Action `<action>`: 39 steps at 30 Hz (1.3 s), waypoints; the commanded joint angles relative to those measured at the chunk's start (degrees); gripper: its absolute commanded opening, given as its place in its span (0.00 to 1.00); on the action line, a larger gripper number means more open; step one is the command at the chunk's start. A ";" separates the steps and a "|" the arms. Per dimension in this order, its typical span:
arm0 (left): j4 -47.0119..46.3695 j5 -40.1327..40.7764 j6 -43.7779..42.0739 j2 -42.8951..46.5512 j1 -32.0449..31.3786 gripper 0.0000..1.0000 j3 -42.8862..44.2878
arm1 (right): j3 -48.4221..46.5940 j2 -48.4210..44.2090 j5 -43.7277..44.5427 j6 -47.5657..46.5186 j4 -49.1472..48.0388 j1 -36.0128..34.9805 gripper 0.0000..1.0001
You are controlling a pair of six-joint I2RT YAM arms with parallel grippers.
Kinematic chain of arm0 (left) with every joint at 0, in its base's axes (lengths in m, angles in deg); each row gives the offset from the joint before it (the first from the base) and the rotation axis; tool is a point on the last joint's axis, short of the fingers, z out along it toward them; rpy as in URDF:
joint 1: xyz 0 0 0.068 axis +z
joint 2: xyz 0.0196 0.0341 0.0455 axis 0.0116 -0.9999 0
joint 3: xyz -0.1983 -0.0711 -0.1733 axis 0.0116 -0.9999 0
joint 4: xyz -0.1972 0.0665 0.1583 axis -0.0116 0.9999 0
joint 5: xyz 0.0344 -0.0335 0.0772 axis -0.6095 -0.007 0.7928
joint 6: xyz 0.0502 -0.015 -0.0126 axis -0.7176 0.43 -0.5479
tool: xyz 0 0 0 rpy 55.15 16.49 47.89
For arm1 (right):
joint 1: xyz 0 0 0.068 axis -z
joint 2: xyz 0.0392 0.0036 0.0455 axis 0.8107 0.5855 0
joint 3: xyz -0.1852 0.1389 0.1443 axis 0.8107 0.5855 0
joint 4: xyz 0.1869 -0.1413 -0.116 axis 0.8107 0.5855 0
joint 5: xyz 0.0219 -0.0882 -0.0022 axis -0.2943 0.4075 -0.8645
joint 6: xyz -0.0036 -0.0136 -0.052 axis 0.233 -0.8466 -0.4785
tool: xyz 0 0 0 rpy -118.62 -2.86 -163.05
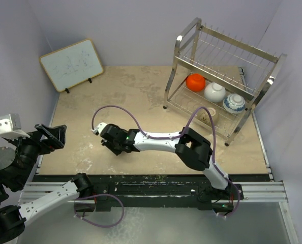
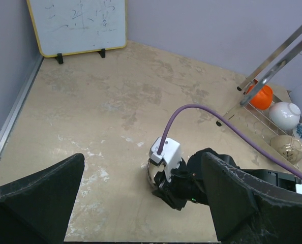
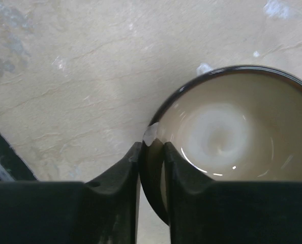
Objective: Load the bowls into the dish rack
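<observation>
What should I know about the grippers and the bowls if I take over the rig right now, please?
Left gripper: jaws open, empty, near the left edge of the beige table.
Right gripper: jaws shut on the rim of the dark-rimmed round bowl with a beige inside, mid-table.
Done: the orange-red bowl, plain white bowl, blue-and-white patterned bowl and tan bowl sit in the lower tier of the silver wire dish rack.
Left: carry the held bowl to the rack and release it.

No legible text anywhere (whiteboard (image 1: 72, 64) scribbles too faint)
</observation>
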 commanded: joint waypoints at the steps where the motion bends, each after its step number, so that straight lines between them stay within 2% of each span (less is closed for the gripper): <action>1: 0.20 -0.35 0.71 0.37 0.04 0.99 0.51 | -1.33 -1.90 3.22 0.34 -0.34 0.24 0.16; 3: 0.20 -0.36 0.63 0.36 0.11 0.99 0.57 | -0.44 -3.39 3.43 0.63 -1.04 0.23 0.11; 10: -0.06 -0.69 0.75 0.08 0.08 0.99 0.45 | 4.09 -12.01 0.07 4.52 -5.55 1.46 0.07; 21: -1.73 -1.21 -0.45 -1.10 0.05 0.99 0.71 | 29.16 -36.33 -27.59 20.88 -28.57 15.80 0.07; 28: -4.19 -1.98 -1.44 -2.64 0.08 0.99 0.13 | 39.92 -41.21 -38.22 29.78 -38.53 22.56 0.07; 35: -5.61 -2.37 -2.31 -4.11 0.04 0.99 0.26 | 50.13 -44.06 -46.80 40.16 -52.92 31.34 0.07; 39: -6.10 -2.53 -2.67 -4.67 0.07 0.99 0.48 | 52.62 -45.05 -49.80 41.37 -54.56 36.36 0.07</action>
